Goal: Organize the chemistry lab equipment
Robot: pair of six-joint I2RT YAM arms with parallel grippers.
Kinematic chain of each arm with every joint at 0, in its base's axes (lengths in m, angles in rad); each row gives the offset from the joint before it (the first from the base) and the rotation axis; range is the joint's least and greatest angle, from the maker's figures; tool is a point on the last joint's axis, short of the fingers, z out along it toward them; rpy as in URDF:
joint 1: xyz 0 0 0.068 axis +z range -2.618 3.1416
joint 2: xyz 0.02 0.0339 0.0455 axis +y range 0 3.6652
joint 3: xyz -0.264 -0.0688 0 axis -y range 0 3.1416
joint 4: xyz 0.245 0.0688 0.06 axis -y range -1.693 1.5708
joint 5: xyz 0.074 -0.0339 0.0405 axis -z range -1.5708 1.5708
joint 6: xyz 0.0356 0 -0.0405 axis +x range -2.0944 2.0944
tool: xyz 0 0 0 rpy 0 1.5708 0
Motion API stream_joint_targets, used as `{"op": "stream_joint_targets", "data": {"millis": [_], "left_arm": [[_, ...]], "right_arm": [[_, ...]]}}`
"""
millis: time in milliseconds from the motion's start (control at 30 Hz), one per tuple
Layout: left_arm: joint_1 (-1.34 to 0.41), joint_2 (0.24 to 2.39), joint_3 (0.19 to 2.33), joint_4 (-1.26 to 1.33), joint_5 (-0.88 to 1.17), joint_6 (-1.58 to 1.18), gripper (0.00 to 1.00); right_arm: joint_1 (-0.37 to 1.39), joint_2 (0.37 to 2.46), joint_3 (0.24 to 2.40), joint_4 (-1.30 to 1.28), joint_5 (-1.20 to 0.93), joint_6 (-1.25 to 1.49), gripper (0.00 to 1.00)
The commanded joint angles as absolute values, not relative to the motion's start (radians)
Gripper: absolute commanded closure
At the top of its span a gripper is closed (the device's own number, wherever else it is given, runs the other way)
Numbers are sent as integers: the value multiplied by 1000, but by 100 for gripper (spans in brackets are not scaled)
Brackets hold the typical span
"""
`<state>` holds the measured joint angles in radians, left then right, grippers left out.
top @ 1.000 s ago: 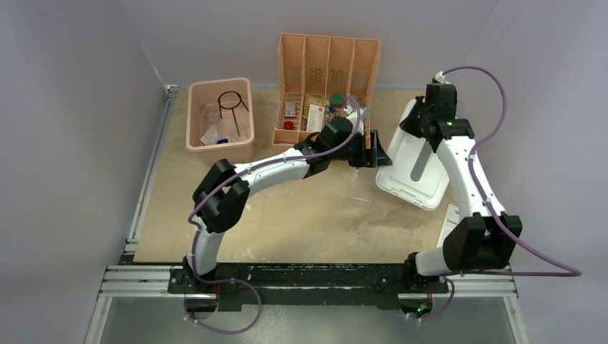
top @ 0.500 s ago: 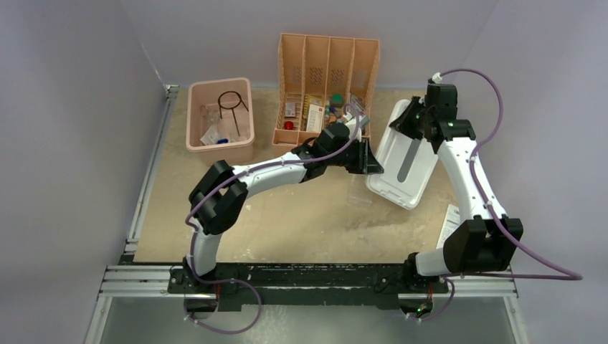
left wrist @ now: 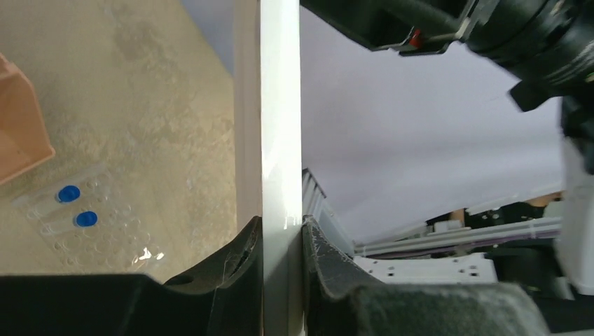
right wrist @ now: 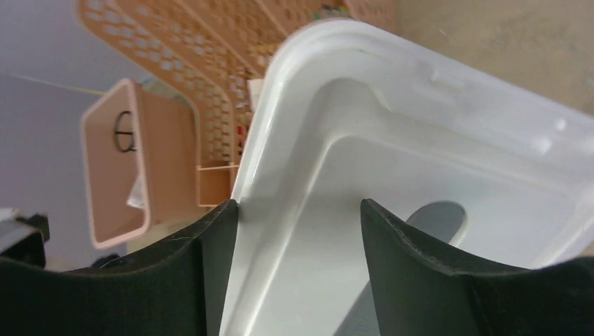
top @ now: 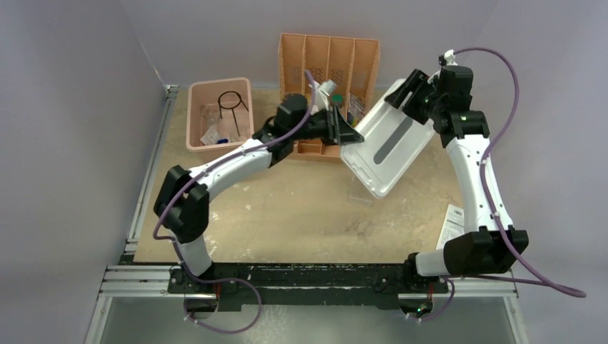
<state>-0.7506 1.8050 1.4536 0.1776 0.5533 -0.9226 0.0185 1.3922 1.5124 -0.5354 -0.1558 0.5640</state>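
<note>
In the top view the white lid (top: 373,161) and the left arm (top: 229,159) cover the lower part of the orange divider rack (top: 326,61) — the small items there are mostly hidden. What lies in the pink bin (top: 219,149) beside the black wire ring tripod (top: 231,100) is too small to tell. In the left wrist view the lid runs off the top edge; in the right wrist view, off the right edge.

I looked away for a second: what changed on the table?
The left claw closed on the edge of the white lid and the lid rose higher, tilted, toward the orange dividers. The right claw opened, releasing its far rim. Pink bin and clear tube rack stayed put.
</note>
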Motion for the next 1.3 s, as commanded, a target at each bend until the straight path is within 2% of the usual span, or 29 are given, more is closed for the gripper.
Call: {"op": "stream_joint_targets", "data": {"millis": [0, 200, 467, 600, 833, 1033, 1267], "left_arm": [[-640, 1650, 1457, 441, 689, -1053, 100], [-514, 1611, 1453, 602, 739, -1242, 100], [-247, 1545, 1414, 660, 755, -1347, 100], [-71, 1488, 1348, 584, 756, -1317, 100], [153, 1414, 1295, 255, 692, -1133, 100], [266, 1402, 1316, 10, 682, -1018, 100], [369, 1404, 1236, -37, 757, -1095, 100]], "right_arm": [[15, 1353, 1655, -505, -210, 579, 33], [16, 1379, 1754, -489, -209, 576, 32], [20, 1407, 1737, -425, -226, 576, 32], [62, 1434, 1715, -384, -226, 599, 32], [238, 1541, 1773, -358, -150, 579, 33], [375, 1637, 1834, -314, -126, 572, 34], [477, 1761, 1870, -202, -93, 502, 34]]}}
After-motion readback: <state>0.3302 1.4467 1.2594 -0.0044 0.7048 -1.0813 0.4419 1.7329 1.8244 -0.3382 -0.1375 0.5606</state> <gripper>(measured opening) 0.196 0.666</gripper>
